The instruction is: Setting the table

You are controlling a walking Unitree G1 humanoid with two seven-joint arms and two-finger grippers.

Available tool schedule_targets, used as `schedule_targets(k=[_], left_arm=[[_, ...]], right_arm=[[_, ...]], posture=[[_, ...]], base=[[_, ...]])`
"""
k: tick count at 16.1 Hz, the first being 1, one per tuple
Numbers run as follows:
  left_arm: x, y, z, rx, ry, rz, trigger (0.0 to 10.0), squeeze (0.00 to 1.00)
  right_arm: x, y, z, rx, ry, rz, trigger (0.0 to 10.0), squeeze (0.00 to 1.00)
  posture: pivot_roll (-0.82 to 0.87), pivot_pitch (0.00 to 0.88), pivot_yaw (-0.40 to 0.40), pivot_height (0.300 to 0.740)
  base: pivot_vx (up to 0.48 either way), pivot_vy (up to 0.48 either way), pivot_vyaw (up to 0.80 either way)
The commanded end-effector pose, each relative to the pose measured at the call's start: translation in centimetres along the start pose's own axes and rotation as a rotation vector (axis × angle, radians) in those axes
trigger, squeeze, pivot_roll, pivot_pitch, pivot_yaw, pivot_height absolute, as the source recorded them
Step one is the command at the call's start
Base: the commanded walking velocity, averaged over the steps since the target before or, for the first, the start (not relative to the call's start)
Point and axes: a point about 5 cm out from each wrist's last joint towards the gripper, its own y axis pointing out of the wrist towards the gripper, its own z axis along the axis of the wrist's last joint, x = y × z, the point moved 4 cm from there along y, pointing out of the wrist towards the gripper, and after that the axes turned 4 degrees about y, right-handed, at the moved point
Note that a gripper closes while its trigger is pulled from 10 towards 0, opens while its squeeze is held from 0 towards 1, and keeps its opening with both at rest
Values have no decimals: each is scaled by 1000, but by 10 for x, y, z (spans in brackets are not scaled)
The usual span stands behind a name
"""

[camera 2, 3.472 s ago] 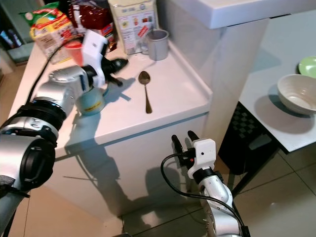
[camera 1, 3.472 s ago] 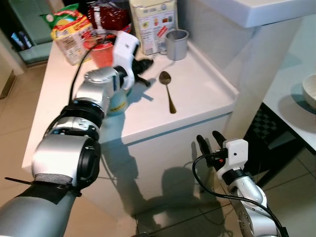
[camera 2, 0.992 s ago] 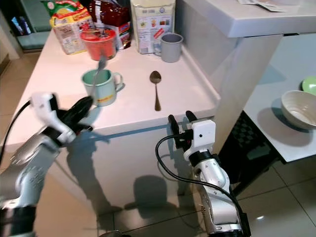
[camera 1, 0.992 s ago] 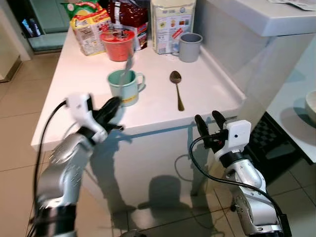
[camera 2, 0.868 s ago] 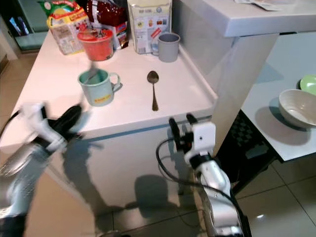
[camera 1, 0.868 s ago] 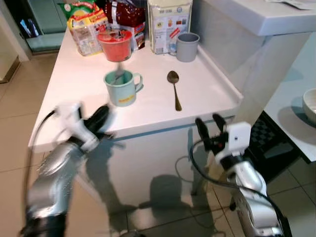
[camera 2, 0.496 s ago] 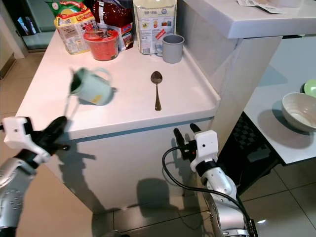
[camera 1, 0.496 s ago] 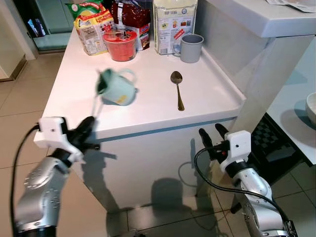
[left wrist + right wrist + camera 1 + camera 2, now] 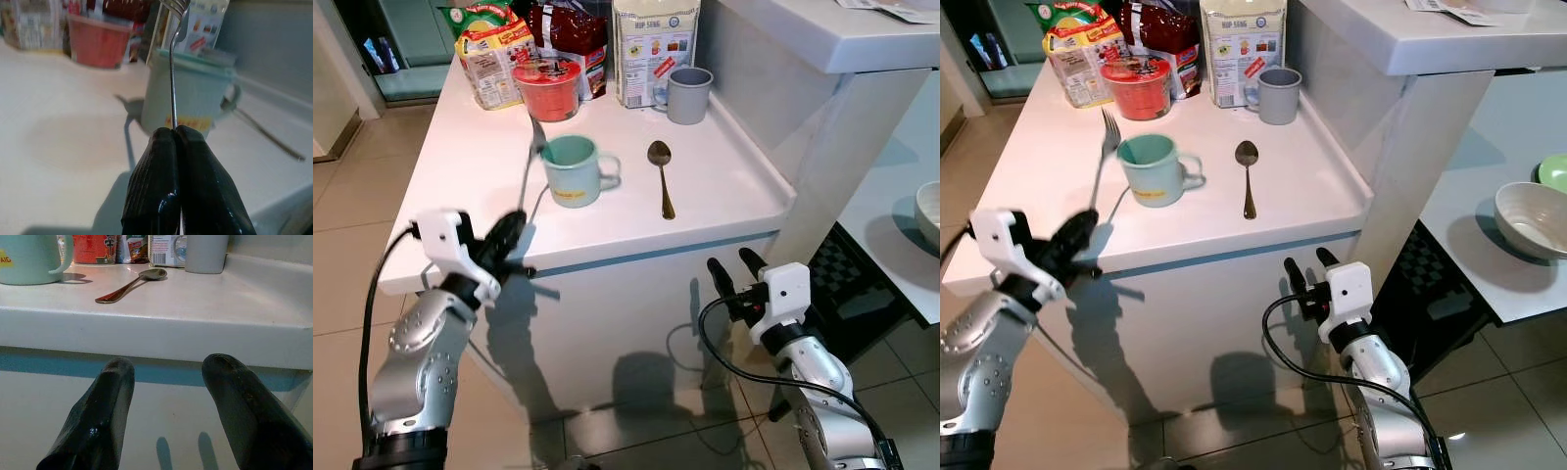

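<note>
Half a second ago the teal mug point(image 9: 575, 169) was a tilted blur near the counter's left side; it now stands upright on the white counter point(image 9: 724, 186), handle turned toward the spoon point(image 9: 660, 173), and the fork point(image 9: 530, 163) that leaned inside it earlier has come out and is clear of the rim. With the mug as landmark: the left gripper point(image 9: 508, 238) hangs just off the counter's front edge, in front of the mug and to its left, its two black fingers point(image 9: 166, 181) pressed together on the fork's thin handle. The fork rises slanting from the fingertips, its tines level with the mug's rim and just to the mug's left; in the left wrist view the handle crosses in front of the mug's wall. The spoon lies flat just to the mug's right, bowl away from the robot, handle toward the front edge. Behind the mug stands a red cup point(image 9: 547, 87), with a yellow snack bag point(image 9: 489, 54) and a dark red packet point(image 9: 570, 29) beyond it; behind and to the right are a white carton point(image 9: 653, 44) and a grey mug point(image 9: 689, 94). The right gripper point(image 9: 733, 274) hangs below the counter's front edge, well to the mug's right, its fingers point(image 9: 98, 421) spread apart and holding nothing. Far right of the mug, on a lower table, a white bowl point(image 9: 1530, 217) sits.
</note>
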Motion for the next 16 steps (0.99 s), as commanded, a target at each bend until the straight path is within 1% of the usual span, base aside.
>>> schedule_targets(k=[1, 2, 3, 5, 9, 11, 16], left_arm=[[2, 4, 21, 75, 15, -1, 0, 0], [2, 3, 26, 90, 31, -4, 0, 0], [0, 1, 24, 80, 31, 1, 0, 0], [-2, -5, 13, 43, 46, 10, 0, 0], [-3, -6, 4, 8, 45, 22, 0, 0], [0, -5, -1, -8, 40, 14, 941, 0], [0, -5, -1, -8, 40, 14, 941, 0]], right_arm=[[4, -5, -5, -12, 4, -11, 10000, 0], [4, -6, -6, -13, 4, -8, 10000, 0], [4, -6, -7, -12, 5, -8, 10000, 0], [2, -5, -7, -6, 12, -4, 10000, 0], [-1, -2, -3, 6, 16, 3, 10000, 0], [-2, -1, 0, 13, 22, 2, 10000, 0], [-2, -1, 0, 13, 22, 2, 10000, 0]], posture=[[44, 0, 43, 740], [47, 0, 43, 740], [47, 0, 43, 740], [60, 0, 38, 740], [60, 0, 38, 740], [55, 0, 41, 740], [55, 0, 41, 740]], base=[[0, 0, 0], [0, 0, 0], [0, 0, 0], [0, 0, 0], [0, 0, 0], [0, 0, 0], [0, 0, 0]])
